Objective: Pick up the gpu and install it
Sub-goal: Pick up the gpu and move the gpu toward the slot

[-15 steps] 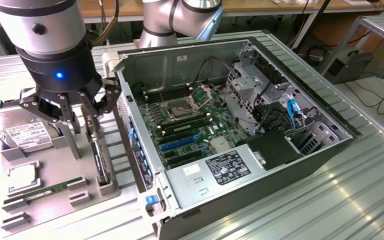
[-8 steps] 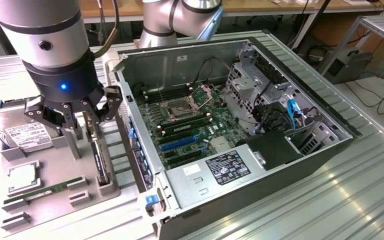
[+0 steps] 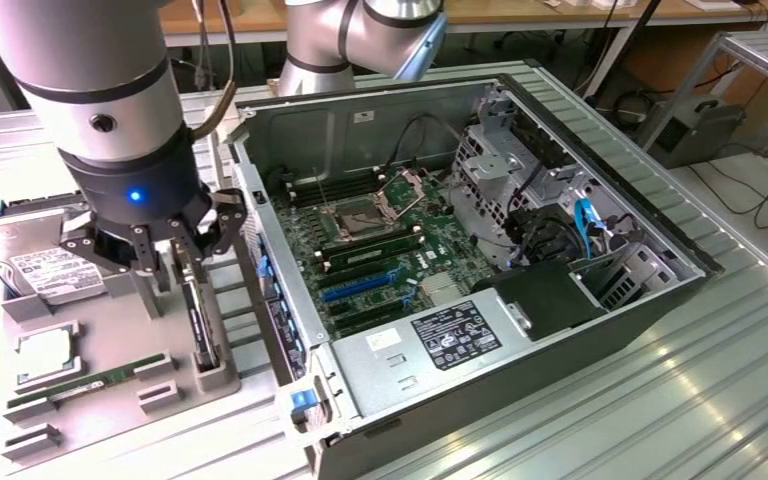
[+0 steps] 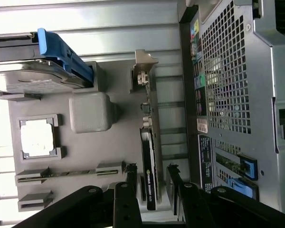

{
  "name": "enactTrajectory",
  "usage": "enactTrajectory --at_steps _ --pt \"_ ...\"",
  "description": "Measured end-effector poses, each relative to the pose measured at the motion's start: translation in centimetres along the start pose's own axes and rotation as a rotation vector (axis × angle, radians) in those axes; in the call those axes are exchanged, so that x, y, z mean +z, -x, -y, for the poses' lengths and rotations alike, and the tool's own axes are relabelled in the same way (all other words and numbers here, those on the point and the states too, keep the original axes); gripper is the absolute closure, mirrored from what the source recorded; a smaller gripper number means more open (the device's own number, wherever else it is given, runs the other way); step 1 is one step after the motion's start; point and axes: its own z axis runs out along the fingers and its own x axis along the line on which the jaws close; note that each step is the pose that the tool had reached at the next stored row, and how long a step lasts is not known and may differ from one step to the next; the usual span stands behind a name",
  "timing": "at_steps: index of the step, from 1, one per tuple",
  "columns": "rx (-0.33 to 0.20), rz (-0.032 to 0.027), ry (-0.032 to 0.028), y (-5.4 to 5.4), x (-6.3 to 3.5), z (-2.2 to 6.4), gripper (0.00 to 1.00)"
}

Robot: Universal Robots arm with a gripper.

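Gripper (image 4: pixel 151 168), fingers held apart, is positioned low over the grey fixture tray (image 4: pixel 111 149), one finger on either side of the gpu (image 4: pixel 149 142). The gpu is stood on edge in the tray, just beside the open computer case (image 4: pixel 228 71).

One gpu (image 4: pixel 148 183) is standing under the one gripper (image 3: pixel 177 285). Beside the gripper, one hard drive (image 3: pixel 31 262), one CPU (image 4: pixel 37 137) and one RAM stick (image 3: pixel 91 382) are lying on one tray (image 4: pixel 118 147), with one open computer case (image 3: pixel 558 390) nearby.
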Motion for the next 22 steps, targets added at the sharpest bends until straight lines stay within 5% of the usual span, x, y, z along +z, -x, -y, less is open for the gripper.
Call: enactTrajectory --at_steps 13,22 --pt "-0.019 -0.0006 0.0007 -0.1 3.03 0.11 0.62" --pt "-0.025 0.0001 0.0034 -0.1 4.02 0.1 0.62"
